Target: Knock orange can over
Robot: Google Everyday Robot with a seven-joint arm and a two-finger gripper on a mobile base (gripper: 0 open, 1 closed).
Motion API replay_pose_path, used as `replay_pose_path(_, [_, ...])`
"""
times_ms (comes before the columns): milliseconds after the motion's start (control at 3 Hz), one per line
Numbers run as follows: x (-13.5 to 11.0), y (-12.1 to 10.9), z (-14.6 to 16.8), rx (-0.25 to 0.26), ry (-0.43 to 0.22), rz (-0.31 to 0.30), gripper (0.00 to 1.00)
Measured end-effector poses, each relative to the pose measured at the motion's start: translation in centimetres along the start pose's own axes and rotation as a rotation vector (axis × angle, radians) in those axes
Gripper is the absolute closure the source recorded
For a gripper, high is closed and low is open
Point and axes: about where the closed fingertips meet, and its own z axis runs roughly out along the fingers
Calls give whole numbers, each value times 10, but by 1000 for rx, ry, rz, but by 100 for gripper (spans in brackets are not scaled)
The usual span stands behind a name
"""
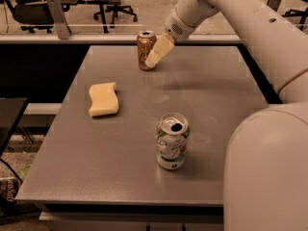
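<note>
The orange can [144, 49] stands upright near the far edge of the grey table [216, 100], orange-brown with a silver top. My gripper [155, 57] reaches in from the upper right on the white arm and hovers in front of the can, its pale tip overlapping the can's lower half. A white-and-green can [172, 141] stands upright near the table's front middle.
A yellow sponge [103, 99] lies on the table's left side. My white arm and base [269, 167] fill the right side of the view. Office chairs and a rail stand beyond the table's far edge. A dark surface sits low at the left.
</note>
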Motion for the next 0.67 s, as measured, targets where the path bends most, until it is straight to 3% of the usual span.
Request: replay_pose_path(667, [-24, -10, 27, -17, -67, 45, 0])
